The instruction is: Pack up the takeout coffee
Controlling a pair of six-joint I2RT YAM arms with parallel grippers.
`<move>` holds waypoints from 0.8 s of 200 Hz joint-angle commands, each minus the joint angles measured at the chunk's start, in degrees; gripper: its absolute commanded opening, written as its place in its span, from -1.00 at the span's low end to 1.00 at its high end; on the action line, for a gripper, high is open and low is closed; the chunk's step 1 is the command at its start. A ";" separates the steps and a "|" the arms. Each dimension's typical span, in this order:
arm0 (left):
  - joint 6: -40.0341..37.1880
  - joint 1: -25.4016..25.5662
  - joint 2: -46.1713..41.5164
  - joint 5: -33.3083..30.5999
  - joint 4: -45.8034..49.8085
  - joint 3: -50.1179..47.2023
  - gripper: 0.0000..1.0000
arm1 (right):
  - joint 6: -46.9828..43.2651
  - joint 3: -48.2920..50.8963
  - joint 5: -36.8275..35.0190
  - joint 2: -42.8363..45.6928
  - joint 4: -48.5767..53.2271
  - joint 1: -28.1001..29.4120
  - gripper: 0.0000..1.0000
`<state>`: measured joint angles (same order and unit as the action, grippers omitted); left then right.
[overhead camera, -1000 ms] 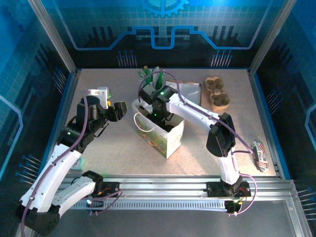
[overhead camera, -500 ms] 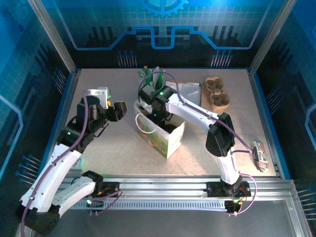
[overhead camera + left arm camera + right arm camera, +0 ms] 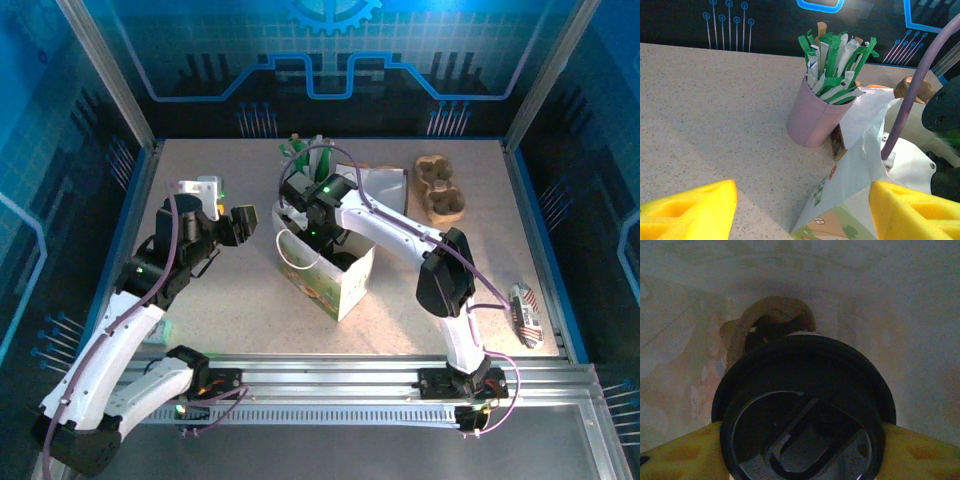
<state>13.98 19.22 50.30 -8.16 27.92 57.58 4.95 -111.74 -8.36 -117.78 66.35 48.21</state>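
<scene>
Two grippers checked: right gripper (image 3: 800, 450) clamps the lidded takeout coffee (image 3: 802, 390), deep inside the paper bag (image 3: 345, 290); left gripper (image 3: 800, 210) hangs wide, empty, above the table, left of the bag.

Speckled table (image 3: 230, 290): bag (image 3: 345, 290) upright at centre; pink cup (image 3: 812, 120) of sticks behind it, near far edge; brown carrier (image 3: 440, 190) toward far right corner; packet (image 3: 525, 312) at right edge.
</scene>
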 commanded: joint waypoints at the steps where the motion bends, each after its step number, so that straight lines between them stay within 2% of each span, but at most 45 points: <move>1: -0.53 -0.50 0.15 -0.10 -1.30 -0.89 0.42 | 0.56 0.76 -1.48 -2.56 2.47 0.49 0.12; 160: -0.63 -0.50 -0.09 -0.09 -1.36 -0.89 0.43 | 0.49 0.21 -2.25 -3.77 2.65 0.73 0.17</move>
<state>13.96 19.22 50.30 -8.16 27.92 57.58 4.95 -112.07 -8.80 -118.21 66.15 48.40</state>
